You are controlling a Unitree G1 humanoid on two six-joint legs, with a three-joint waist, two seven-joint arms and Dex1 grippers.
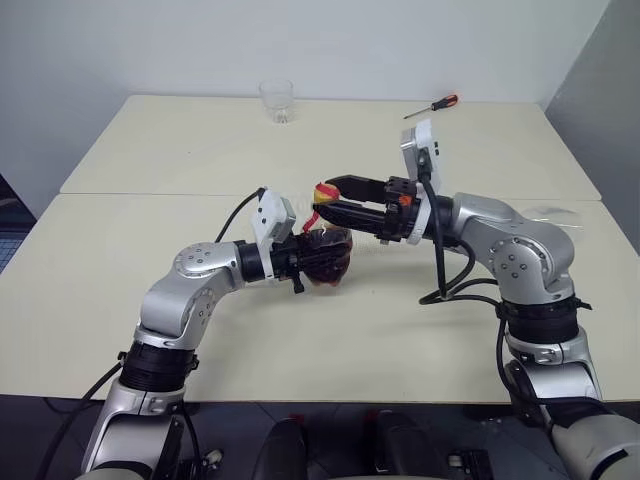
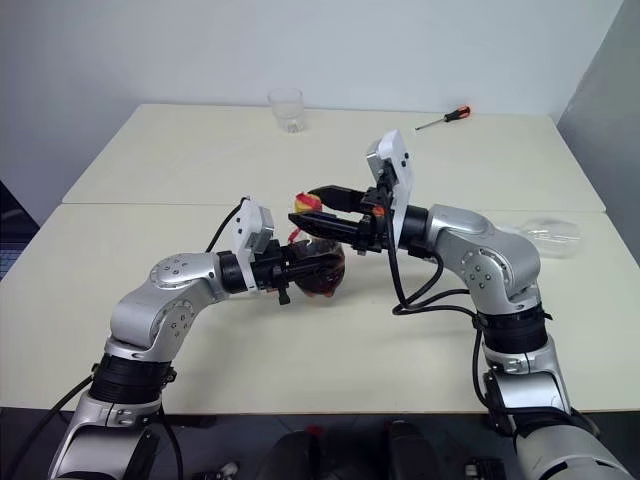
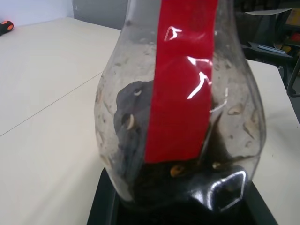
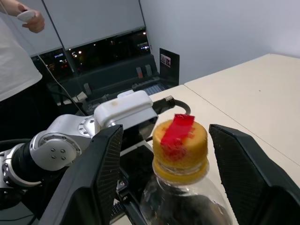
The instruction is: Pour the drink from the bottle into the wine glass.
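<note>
L gripper (image 1: 322, 255) clamped on the bottle (image 1: 328, 250) at mid-table — round body w/ dark drink (image 1: 330, 272) low inside, red label band. R gripper (image 4: 164, 154) stands wide, fingers either side of the yellow cap (image 4: 180, 143), not touching. Wine glass (image 2: 548, 236) lies on its side by table's (image 1: 180, 160) R edge. Tumbler (image 1: 277, 101) & screwdriver (image 1: 432, 106) at far edge.

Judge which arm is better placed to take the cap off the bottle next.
Right. Its open gripper straddles the yellow cap, while the left gripper is shut on the bottle, steadying it.
</note>
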